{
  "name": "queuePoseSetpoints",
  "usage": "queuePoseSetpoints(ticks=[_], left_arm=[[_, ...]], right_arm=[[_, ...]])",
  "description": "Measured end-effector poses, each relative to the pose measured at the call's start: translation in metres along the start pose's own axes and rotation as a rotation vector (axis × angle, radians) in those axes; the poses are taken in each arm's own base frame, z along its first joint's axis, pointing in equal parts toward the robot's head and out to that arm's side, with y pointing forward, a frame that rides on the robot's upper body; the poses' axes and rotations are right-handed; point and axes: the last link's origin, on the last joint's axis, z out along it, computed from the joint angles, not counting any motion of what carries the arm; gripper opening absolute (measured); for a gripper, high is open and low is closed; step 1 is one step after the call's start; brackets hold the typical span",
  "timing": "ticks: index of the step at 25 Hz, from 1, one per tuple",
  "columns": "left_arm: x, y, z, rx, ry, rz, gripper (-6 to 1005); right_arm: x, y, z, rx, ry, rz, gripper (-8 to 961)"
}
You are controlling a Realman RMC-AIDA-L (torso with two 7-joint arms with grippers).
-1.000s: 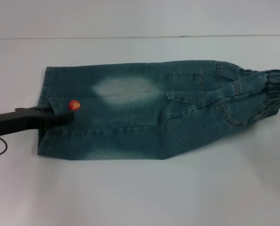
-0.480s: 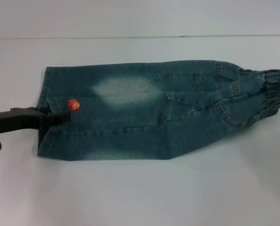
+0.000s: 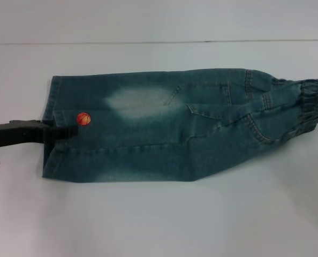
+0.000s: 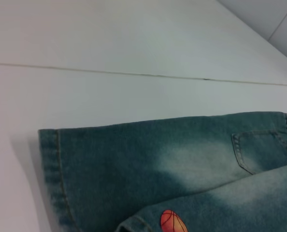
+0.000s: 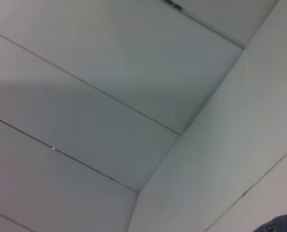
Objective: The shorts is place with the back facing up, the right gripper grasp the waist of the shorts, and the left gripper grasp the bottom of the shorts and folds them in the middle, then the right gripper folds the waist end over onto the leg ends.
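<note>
Left tool (image 3: 68, 130) at leg ends (image 3: 49, 128) of shorts (image 3: 175, 128)

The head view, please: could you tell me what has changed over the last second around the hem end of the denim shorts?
The left arm's black two-fingered tool has drawn back slightly toward the robot's left, still over the faded blue-green denim shorts; its tip now sits just at the leg hems beside the orange ball patch. The shorts stayed folded lengthwise on the white table, unmoved.
</note>
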Motion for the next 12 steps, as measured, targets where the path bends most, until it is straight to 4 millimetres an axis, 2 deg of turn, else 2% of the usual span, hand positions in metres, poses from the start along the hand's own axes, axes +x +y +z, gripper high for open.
queuePoseSetpoints(ticks=[12], left_arm=[[0.015,0.007,0.015,-0.044,-0.018,0.022,812]], right_arm=[[0.000,0.001,0.002,-0.004,0.002,-0.002,53]])
